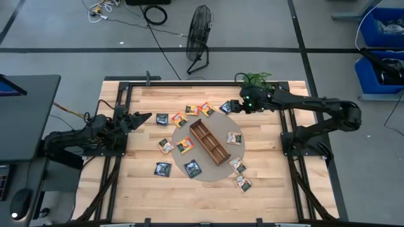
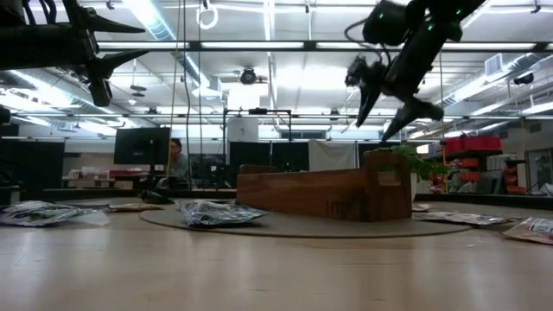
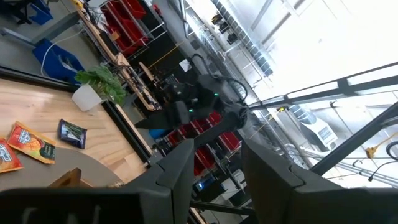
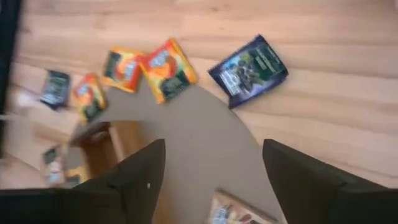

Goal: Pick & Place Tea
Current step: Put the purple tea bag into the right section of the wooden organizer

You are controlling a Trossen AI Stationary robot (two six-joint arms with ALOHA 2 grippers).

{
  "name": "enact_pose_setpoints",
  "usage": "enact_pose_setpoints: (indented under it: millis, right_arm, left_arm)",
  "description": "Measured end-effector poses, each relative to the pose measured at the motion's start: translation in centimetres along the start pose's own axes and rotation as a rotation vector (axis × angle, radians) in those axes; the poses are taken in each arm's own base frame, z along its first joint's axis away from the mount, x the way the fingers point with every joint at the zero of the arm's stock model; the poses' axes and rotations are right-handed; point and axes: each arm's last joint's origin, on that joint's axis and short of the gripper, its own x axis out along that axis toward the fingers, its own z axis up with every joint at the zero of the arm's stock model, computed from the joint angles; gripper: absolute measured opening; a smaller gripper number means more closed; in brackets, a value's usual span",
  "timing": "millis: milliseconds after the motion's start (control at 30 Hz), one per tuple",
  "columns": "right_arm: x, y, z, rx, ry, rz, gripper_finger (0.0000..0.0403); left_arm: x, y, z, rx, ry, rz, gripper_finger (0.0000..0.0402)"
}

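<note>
Two dark arms hung over the pale wooden plank counter (image 1: 265, 189), and the right one was plainly the one in play. On the counter lay the round grey-beige mat (image 1: 208, 173), and on the mat, set at a slant, stood the long brown wooden compartment tray (image 1: 209, 142), its compartments apparently bare. Scattered around it, some on the mat and some on bare wood, were about a dozen small flat square tea sachets (image 1: 163, 168), dark blue-black, orange-yellow and pale beige, none of them held by either arm.

Right gripper (image 1: 235, 106) hovered well up in the air near the far edge of the mat, its fingers (image 4: 138, 180) spread wide and empty, the mat showing clear through the gap. And this was the relation that mattered: the dark blue-black sachet (image 4: 249, 70) lay flat just off the mat's rim, not between the fingers but ahead of them and a little toward one side, turned cornerwise to the gap. In the high view that same sachet (image 1: 226, 107) sat almost under the right gripper, so the right arm was by far the nearer. To my eye, the coming move needed a short reach forward and a descent, perhaps with a wrist turn to square up.

Left gripper (image 1: 144, 118) waited at the counter's left side, raised, well apart from everything, fingers (image 3: 180, 163) parted on nothing.
</note>
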Motion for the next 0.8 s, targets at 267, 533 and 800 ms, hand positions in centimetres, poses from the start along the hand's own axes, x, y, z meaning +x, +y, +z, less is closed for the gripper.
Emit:
enact_pose_setpoints:
  millis: [267,533,800]
  right_arm:
    - [4.7,-1.0,2.0,-0.018,0.096,-0.008,0.0265]
    - [6.6,-2.5,3.2,0.000,0.107,-0.067,0.0265]
    - [8.8,-4.1,4.6,0.074,0.131,-0.073,0.0265]
  left_arm:
    - [0.0,-0.1,0.1,-0.002,-0.011,-0.006,0.0140]
    - [0.0,-0.3,0.2,-0.003,-0.025,-0.025,0.0140]
    - [0.0,-0.3,0.2,0.000,-0.025,-0.024,0.0140]
